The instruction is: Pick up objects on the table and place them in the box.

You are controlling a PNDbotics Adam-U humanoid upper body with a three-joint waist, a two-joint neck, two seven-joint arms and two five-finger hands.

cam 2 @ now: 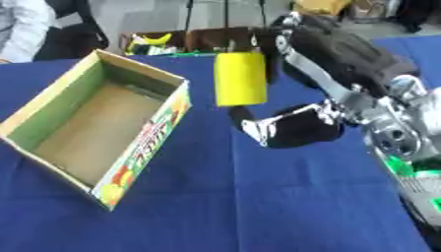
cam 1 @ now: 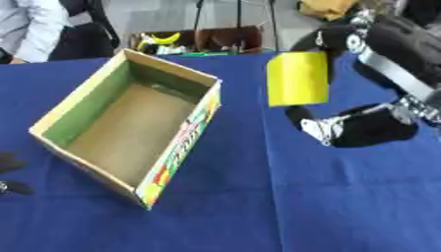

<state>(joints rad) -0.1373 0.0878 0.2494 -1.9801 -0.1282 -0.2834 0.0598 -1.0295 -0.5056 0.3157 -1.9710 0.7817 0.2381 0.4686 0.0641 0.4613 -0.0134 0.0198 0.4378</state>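
Cardboard box (cam 1: 86,101) sits open and empty at the left of the left eye view on the blue tablecloth (cam 1: 344,206). Upper right, the right hand (cam 1: 362,125) pinches a yellow block (cam 1: 298,78) between thumb below and fingers behind, lifted clear of the cloth. A dark fingertip of the left hand (cam 1: 9,162) shows at the lower left edge; its pose I cannot tell.

From the right eye view the block looks light, stiff and smooth, probably slippery; its flat faces seem the best hold.
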